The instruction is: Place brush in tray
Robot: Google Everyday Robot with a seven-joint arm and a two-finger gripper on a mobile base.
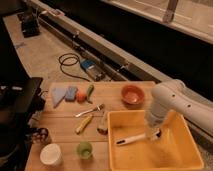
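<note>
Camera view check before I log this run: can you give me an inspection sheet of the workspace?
Surface: wooden table.
Job's things: brush inside the yellow tray, white handle pointing left, dark head near the gripper.
Clutter: orange bowl; metal fork; yellow-handled utensil; white cup; green cup; blue cloths.
Grippers: gripper above the tray, at the brush's head end.
Cables: black coiled cable on the floor behind the table.
Surroundings: long rail along the floor; dark equipment on the left.
</note>
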